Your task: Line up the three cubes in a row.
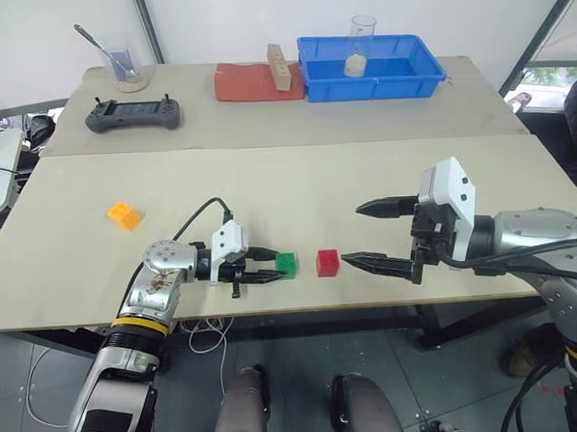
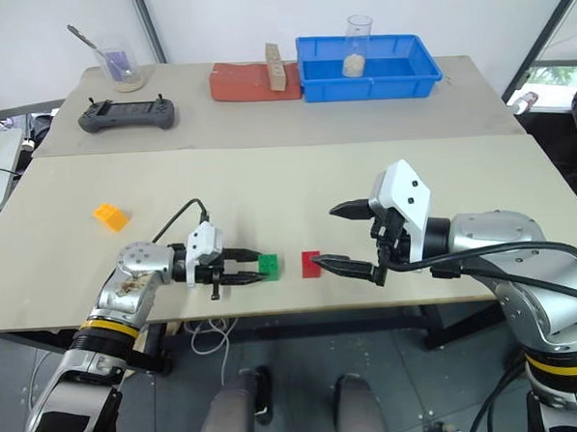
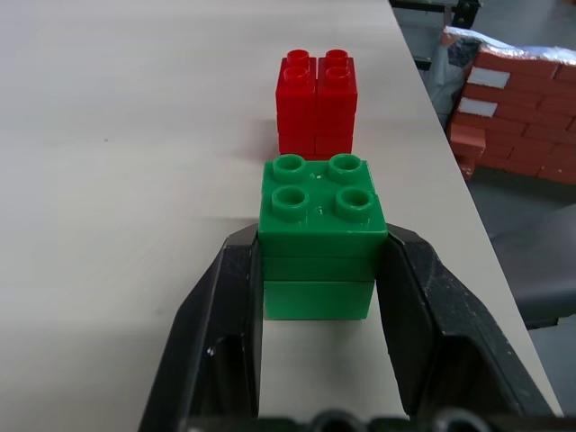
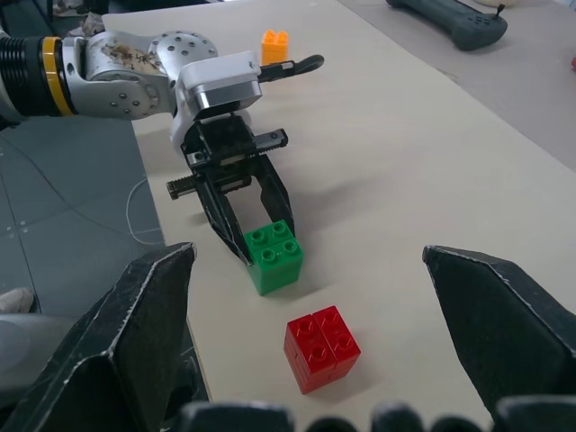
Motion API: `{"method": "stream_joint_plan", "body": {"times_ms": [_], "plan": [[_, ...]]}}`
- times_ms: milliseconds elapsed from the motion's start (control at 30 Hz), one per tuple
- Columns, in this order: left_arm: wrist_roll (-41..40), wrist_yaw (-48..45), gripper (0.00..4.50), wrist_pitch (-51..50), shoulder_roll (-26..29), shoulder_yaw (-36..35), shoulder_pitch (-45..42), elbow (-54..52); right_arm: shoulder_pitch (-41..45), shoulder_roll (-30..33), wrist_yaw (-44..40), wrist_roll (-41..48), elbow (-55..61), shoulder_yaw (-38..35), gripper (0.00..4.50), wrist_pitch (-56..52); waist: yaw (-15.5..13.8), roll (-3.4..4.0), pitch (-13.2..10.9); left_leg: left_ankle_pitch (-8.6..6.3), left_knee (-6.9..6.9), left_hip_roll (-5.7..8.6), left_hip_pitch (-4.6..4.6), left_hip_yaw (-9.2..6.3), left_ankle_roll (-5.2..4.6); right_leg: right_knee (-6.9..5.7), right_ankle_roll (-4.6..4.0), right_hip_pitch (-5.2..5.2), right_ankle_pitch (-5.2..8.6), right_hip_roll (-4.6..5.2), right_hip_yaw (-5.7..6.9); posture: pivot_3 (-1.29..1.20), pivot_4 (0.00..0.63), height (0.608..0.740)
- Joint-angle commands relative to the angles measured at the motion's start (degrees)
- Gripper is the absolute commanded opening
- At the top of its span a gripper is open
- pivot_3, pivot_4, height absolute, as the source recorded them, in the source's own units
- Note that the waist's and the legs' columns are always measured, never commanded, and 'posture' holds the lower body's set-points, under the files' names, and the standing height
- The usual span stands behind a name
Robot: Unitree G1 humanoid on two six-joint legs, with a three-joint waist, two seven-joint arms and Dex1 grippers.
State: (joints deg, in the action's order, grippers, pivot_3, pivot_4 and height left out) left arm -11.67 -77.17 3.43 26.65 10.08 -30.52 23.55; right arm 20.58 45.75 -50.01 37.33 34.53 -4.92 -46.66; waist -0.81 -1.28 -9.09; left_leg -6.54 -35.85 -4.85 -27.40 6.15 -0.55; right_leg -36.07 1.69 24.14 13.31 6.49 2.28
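Near the desk (image 1: 70,285) front edge, left end effector (image 1: 272,271), level and pointing right, is clamped on green cube (image 1: 286,264) just beside red cube (image 1: 328,261); right end effector (image 1: 372,235) gapes empty beyond red; orange cube (image 1: 125,215) well apart, bare desk between.

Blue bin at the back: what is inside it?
Inside the blue bin stands a clear cup with a pale lump at its base. The lump sits in the cup. The bin's front wall hides part of its floor.
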Motion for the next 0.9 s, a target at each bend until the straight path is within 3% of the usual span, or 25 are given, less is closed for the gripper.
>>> {"method": "stream_joint_plan", "body": {"times_ms": [33,267,300,467,600,700,767,900], "plan": [[0.6,-0.6,1.27,2.5,-0.8,0.7,-1.3,1.9,-0.5,1.0,-0.5,0.1,0.6,-1.3,4.50,2.4,0.0,0.00,0.0,0.00,0.00,0.00,0.01,0.00,0.00,0.00,0.00,-0.01,0.00,0.00,0.00,0.00,0.150,0.740],[1.1,-1.5,1.27,4.5,-2.3,1.2,-2.4,4.9,-0.2,1.1,-0.2,-0.1,0.1,-0.7,4.50,3.0,0.0,0.00,0.0,0.00,-0.02,0.00,0.01,-0.01,-0.01,-0.02,0.02,-0.02,0.00,-0.01,0.00,0.00,0.150,0.740],[0.9,-1.7,2.29,4.3,-2.2,1.2,-2.2,4.7,0.0,1.0,-0.1,-0.1,0.0,-0.6,4.50,2.9,-0.1,0.00,0.0,0.00,-0.03,0.00,0.01,-0.01,-0.01,-0.02,0.02,-0.01,0.00,0.00,0.00,0.00,0.150,0.740],[0.3,-0.6,4.48,3.3,-1.5,0.0,-2.0,4.1,0.8,0.7,0.3,-0.1,-0.4,0.1,4.50,2.9,0.1,0.00,0.0,0.01,-0.02,-0.01,0.00,-0.01,-0.02,-0.03,0.01,0.00,0.00,-0.01,0.00,0.00,0.150,0.740],[-2.1,3.7,4.48,-1.9,0.4,-3.7,0.3,-2.0,2.3,-0.6,0.5,0.4,-1.1,1.5,4.50,2.9,0.4,0.00,0.0,0.01,-0.01,-0.02,0.00,-0.01,-0.02,-0.05,0.02,0.02,0.00,-0.02,-0.01,0.00,0.150,0.740],[-4.0,12.2,4.48,-7.1,1.0,-9.0,5.6,-10.6,4.9,-2.6,1.2,0.7,-1.3,3.7,4.50,2.3,0.7,0.00,0.0,0.02,0.01,-0.04,0.01,-0.01,-0.05,-0.09,0.08,0.04,-0.04,-0.03,-0.04,0.00,0.150,0.740],[-3.9,19.5,4.48,-8.8,0.1,-12.7,8.6,-14.3,6.6,-3.9,1.7,0.9,-1.6,4.7,4.50,1.8,0.8,0.00,0.0,0.06,0.01,-0.05,0.02,-0.03,-0.12,-0.12,0.19,0.04,-0.10,-0.04,-0.03,0.00,0.150,0.740],[2.4,44.7,4.48,-5.9,-2.4,-26.0,17.6,-18.8,10.6,-6.9,1.4,-0.5,-4.6,7.9,4.50,3.2,1.1,0.00,0.0,0.02,0.03,-0.05,0.06,-0.02,-0.05,-0.11,0.19,0.02,-0.11,-0.02,-0.05,0.00,0.150,0.740]]}}
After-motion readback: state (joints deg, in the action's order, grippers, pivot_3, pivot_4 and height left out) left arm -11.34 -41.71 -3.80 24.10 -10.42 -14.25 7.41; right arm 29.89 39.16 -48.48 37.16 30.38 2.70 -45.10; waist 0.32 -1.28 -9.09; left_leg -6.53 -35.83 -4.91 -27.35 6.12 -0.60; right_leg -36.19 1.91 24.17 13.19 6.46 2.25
